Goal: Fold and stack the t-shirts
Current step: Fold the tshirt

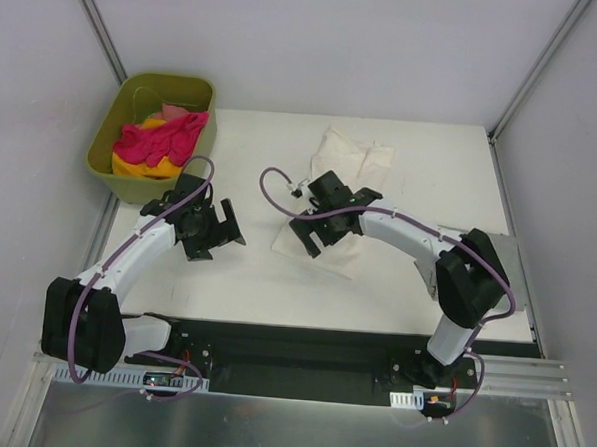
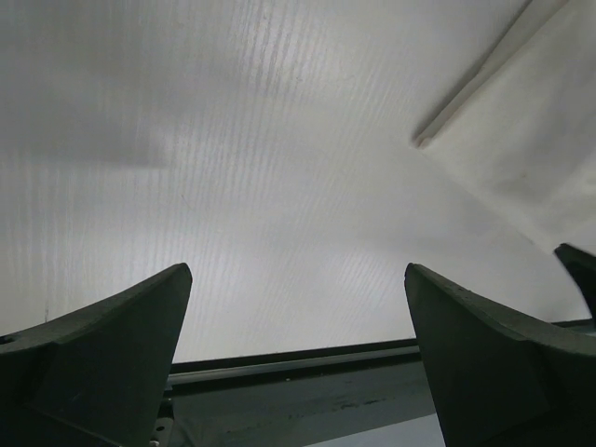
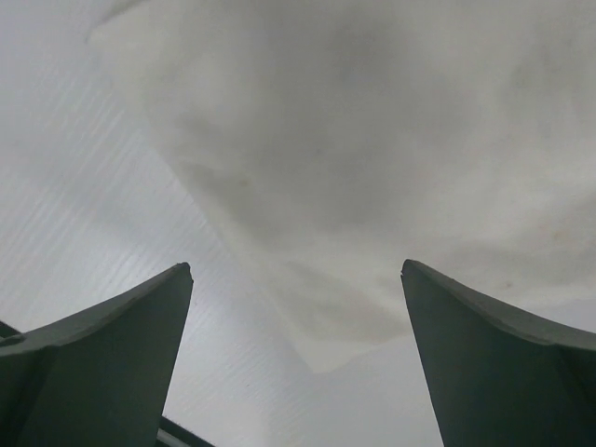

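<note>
One cream t-shirt (image 1: pixel 357 158), one pink t-shirt (image 1: pixel 165 138), one tub (image 1: pixel 110 126).

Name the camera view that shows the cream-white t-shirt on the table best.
Top external: the cream-white t-shirt shows nearly whole, with only the right gripper hiding its middle. The right wrist view shows just a broad part with two corners, close up. The left wrist view shows a pale patch at right, perhaps its edge.

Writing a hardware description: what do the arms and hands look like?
The left arm and right arm have white shells, black joints and looping purple cables. The left hand and right hand are black, with broad wedge-shaped fingers.
</note>
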### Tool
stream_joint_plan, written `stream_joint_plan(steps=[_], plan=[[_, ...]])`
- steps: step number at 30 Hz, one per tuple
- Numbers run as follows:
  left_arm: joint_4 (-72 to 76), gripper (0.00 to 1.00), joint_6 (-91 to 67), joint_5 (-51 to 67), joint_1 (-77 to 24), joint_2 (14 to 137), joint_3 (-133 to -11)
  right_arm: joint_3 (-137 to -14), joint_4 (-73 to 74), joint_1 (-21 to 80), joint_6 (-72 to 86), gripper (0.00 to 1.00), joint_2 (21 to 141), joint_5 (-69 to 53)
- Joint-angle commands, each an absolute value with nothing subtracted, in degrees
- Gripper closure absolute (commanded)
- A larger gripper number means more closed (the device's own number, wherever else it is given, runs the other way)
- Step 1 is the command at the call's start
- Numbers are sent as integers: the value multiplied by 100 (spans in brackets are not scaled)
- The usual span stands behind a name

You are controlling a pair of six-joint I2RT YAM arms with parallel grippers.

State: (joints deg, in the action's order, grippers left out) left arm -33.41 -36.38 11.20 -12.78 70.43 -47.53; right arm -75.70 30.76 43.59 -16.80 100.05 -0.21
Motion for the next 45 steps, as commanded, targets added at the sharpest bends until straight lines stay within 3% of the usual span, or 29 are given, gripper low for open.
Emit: stream_joint_plan(steps=[1, 4, 9, 26, 30, 33, 39, 45], plan=[[-3480, 1, -3489, 932, -1195, 6970, -4975, -7409, 3463, 4885, -1951, 5, 10054, 157], [-3498, 1, -3472, 914, -1178, 6943, -4948, -7628, 3559, 4974, -2056, 15, 10388, 255], [-3568, 1, -3489, 862, -1178, 6935, -4913, -7857, 3603, 5071, -2188, 21, 10695, 220], [-3700, 1, -3507, 704, -1169, 6865, -4922, -7726, 3208, 5194, -2022, 67, 11469, 536], [-3779, 1, -3551, 554, -1160, 6750, -4931, -7717, 3427, 5264, -1863, 87, 11304, 388], [-3840, 1, -3551, 588, -1143, 6680, -4983, -7830, 3795, 5379, -1706, 99, 11040, -750], [-3867, 1, -3507, 607, -1125, 6469, -5141, -8279, 4701, 5511, -1485, 99, 10626, -3581], [-3920, 1, -3516, 545, -1108, 6363, -5203, -8726, 5228, 5450, -1485, 99, 10187, -4079]])
